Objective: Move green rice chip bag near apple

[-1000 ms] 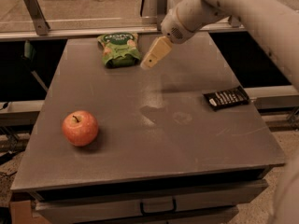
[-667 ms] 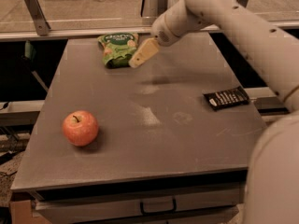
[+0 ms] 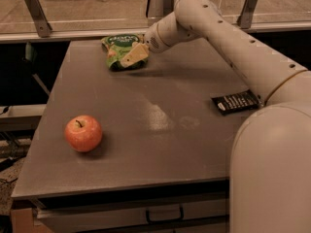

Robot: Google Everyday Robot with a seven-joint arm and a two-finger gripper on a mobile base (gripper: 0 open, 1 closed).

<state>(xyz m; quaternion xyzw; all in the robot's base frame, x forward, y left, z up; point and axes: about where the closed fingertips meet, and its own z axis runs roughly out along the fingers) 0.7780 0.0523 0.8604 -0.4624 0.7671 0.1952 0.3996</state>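
The green rice chip bag [image 3: 115, 46] lies near the far edge of the grey table [image 3: 160, 149], left of centre. My gripper [image 3: 132, 57] is at the bag's right front part, overlapping it in view; whether it touches the bag I cannot tell. The bag's right side is hidden behind the gripper. The red-orange apple [image 3: 83, 133] sits near the table's front left, well apart from the bag and the gripper.
A flat black packet with white print [image 3: 236, 101] lies at the table's right edge. My white arm [image 3: 233, 47] stretches across the right side of the table. A railing with metal posts [image 3: 34, 11] runs behind the far edge.
My gripper has moved left and slightly down across the far part of the table and has arrived at the green bag. The bag, the apple and the packet have not moved.
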